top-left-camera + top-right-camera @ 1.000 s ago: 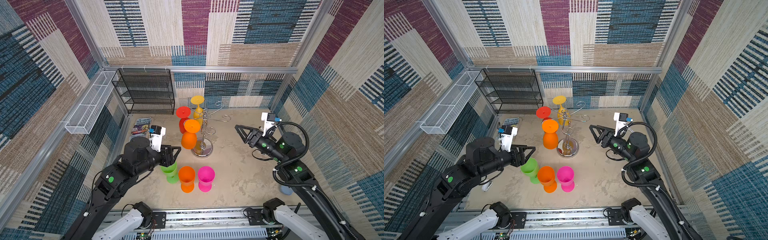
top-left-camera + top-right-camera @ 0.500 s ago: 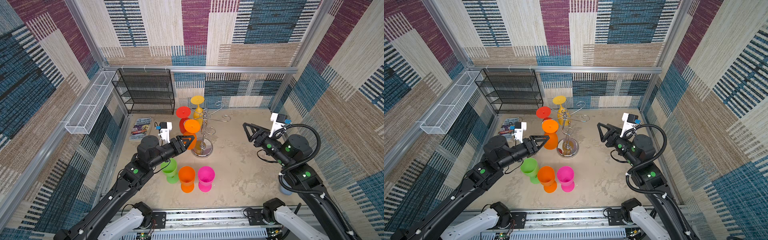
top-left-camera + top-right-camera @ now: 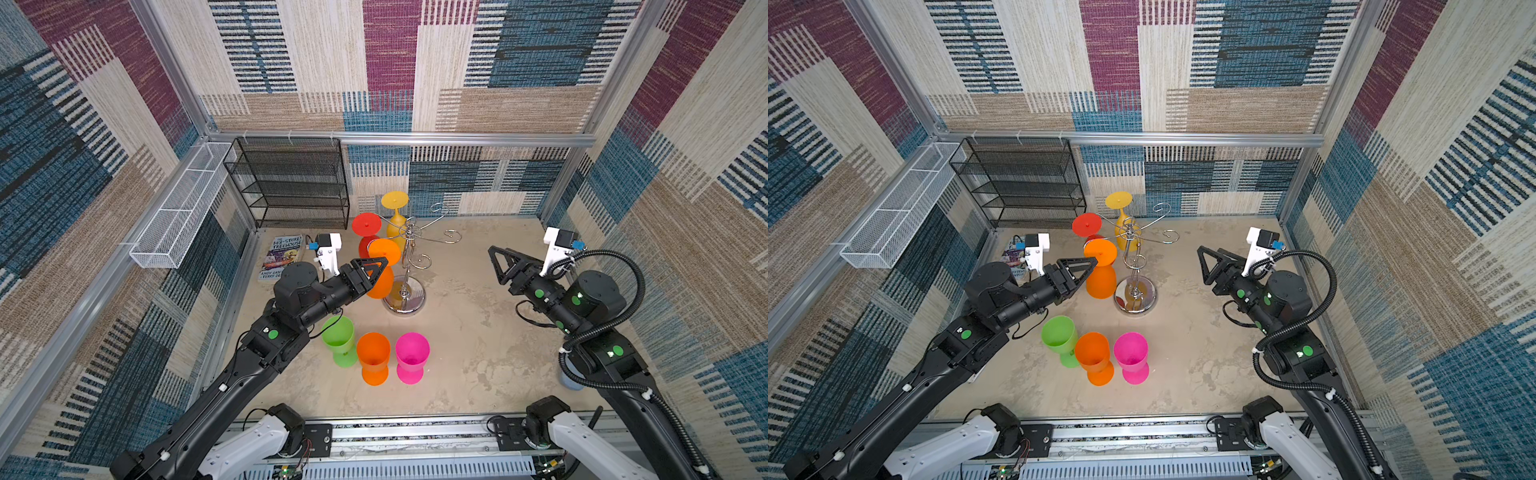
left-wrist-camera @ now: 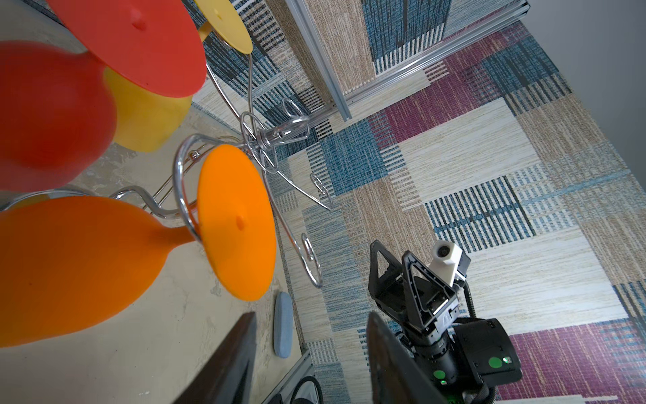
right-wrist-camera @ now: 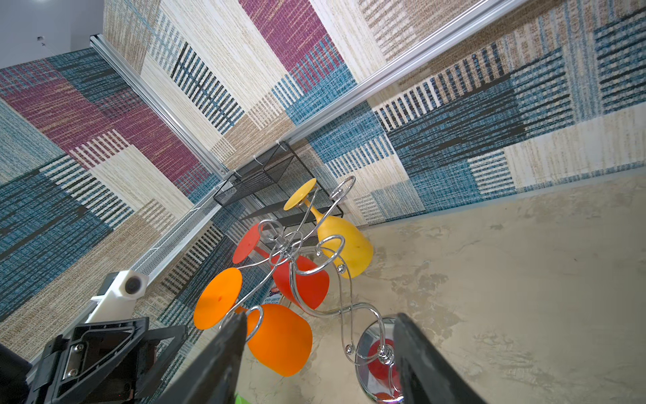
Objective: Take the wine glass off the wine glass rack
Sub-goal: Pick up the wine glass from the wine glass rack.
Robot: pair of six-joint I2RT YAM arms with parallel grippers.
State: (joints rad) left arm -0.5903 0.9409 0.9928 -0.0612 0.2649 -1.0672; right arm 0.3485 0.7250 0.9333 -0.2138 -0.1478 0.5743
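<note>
Roughly halfway, tbh: three glasses (image 3: 373, 349) were parked near the rack (image 3: 411, 301), three were left hung on it, and the hung orange glass (image 3: 383, 286) was flanked by the left gripper (image 3: 379, 264), spread empty like the right gripper (image 3: 494, 253).

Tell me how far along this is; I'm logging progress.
Looks done: green glass, upright orange glass, pink glass stand on the table. In hand: open left gripper beside hanging orange glass, not gripping. Left: it, red glass, yellow glass hang on the rack.
</note>
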